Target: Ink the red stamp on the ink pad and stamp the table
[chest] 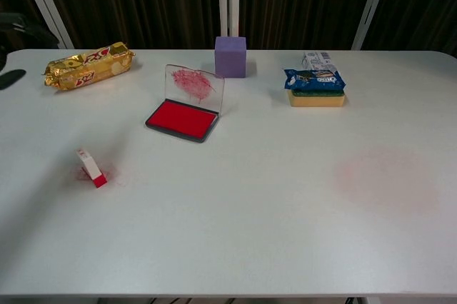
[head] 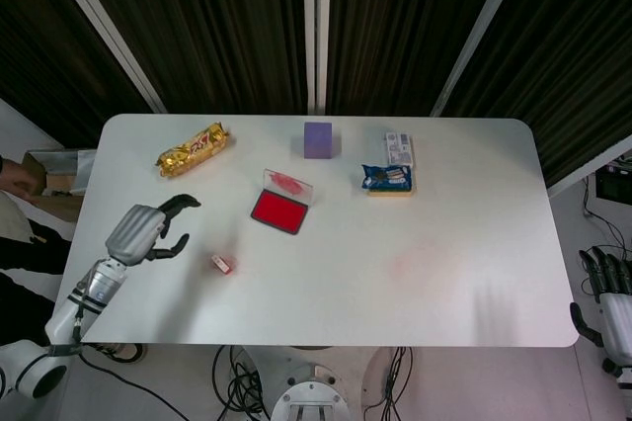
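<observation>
The small red stamp (head: 221,264) (chest: 91,168) stands alone on the white table, tilted, with a faint red smudge under it. The open ink pad (head: 277,210) (chest: 182,119), red with a stained clear lid raised behind it, lies up and to the right of the stamp. My left hand (head: 144,230) hovers to the left of the stamp with fingers spread, holding nothing; only dark fingers and the thumb tip show at the left edge of the chest view. My right hand (head: 604,293) hangs beside the table's right edge, off the table, fingers up.
A gold snack bar (head: 193,149) lies at the back left. A purple block (head: 318,139) stands at the back middle, and a sponge with a blue packet (head: 389,179) to its right. A faint pink stain (chest: 385,175) marks the table's right half.
</observation>
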Tool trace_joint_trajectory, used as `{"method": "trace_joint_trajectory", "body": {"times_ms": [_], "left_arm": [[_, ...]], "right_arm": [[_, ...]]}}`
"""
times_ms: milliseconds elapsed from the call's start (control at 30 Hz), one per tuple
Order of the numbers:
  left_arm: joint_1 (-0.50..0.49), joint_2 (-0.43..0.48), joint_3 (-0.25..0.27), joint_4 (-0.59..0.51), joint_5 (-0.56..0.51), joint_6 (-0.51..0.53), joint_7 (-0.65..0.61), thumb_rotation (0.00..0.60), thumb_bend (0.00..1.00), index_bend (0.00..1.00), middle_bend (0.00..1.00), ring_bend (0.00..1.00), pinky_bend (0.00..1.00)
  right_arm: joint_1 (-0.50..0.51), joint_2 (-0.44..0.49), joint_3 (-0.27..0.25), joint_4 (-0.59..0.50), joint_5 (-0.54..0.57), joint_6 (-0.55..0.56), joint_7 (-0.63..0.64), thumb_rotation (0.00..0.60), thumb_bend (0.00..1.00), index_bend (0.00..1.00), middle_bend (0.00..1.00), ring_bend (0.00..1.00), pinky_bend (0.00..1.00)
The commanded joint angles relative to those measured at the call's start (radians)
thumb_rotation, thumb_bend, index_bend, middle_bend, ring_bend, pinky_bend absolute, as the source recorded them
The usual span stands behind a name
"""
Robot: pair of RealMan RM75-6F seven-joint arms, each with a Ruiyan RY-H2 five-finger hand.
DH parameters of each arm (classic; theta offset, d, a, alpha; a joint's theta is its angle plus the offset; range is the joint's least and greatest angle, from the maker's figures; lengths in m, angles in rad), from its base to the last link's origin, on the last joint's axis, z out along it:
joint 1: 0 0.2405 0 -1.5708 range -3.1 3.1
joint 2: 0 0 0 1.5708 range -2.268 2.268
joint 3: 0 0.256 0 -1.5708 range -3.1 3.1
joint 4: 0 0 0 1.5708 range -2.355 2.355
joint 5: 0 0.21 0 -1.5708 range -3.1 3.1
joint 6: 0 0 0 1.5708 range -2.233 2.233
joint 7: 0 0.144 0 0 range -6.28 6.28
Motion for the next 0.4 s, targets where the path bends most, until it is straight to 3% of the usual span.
{"method": "trace_joint_trajectory", "body": {"times_ms": [33,133,400], "left_arm": [[0.181,0.019,-0.024,-0.015,-0.052,0.234,0.236,0.041,0.32,0.14,0.04,0.09,0.22],[0.244,0.045,0.009,-0.025,-0.056,0.269,0.259,0.0,0.25,0.13,0.04,0.09,0.21],[0.324,0.094,0.04,-0.062,-0.043,0.298,0.247,0.0,0.2,0.13,0.07,0.09,0.2]], "right_arm": [[-0.002,-0.008,0.001,0.011,-0.009,0.012,0.012,0.6,0.35,0.0,0.0,0.0,0.0],[-0.007,-0.016,0.001,0.027,-0.019,0.029,0.03,0.6,0.35,0.0,0.0,0.0,0.0],[-0.007,-0.035,0.003,0.053,-0.029,0.037,0.042,0.6,0.35,0.0,0.0,0.0,0.0]]}}
